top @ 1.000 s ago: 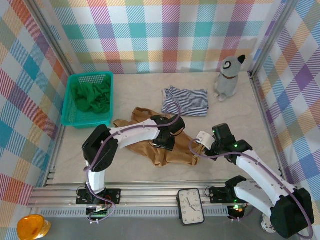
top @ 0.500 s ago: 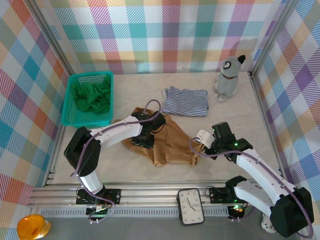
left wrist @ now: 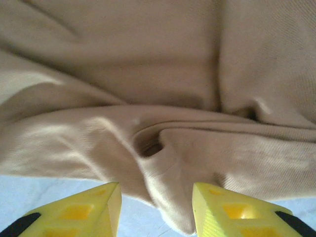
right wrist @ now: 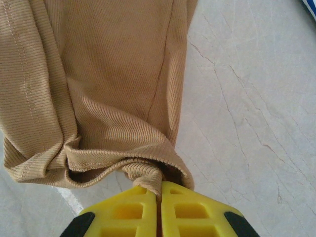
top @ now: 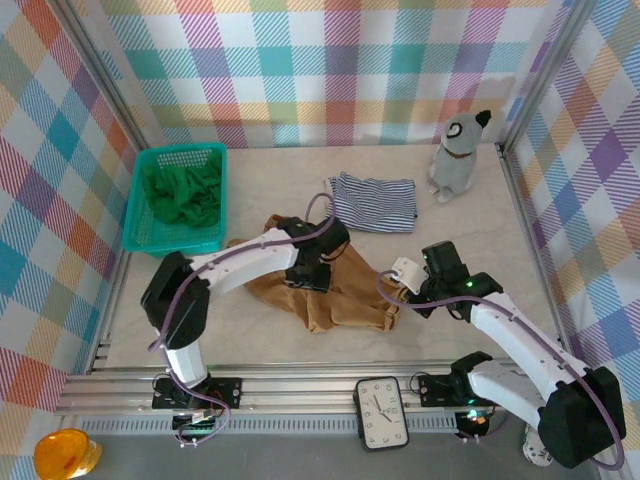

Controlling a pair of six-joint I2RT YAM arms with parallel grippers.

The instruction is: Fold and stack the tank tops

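Note:
The tan-brown tank top point(top: 340, 295) lies crumpled mid-table. My left gripper point(top: 312, 272) hovers low over its left part. In the left wrist view its jaws point(left wrist: 155, 207) stand open with a bulging fold of the tan top point(left wrist: 163, 98) between the fingertips, not pinched. My right gripper point(top: 398, 292) is at the top's right corner. In the right wrist view it point(right wrist: 159, 190) is shut on a bunched hem of the tan top point(right wrist: 98, 74). The striped tank top point(top: 375, 203) lies folded behind. The green tank top point(top: 182, 195) sits in the basket.
A teal mesh basket point(top: 172, 243) stands at the left. A grey toy dog point(top: 458, 155) sits at the back right. A small clock point(top: 381, 412) rests on the front rail between the arm bases. Checked walls close in three sides.
The left gripper swung left over the tan top, then came partway back right. The right gripper kept its hold on the corner and shifted only slightly.

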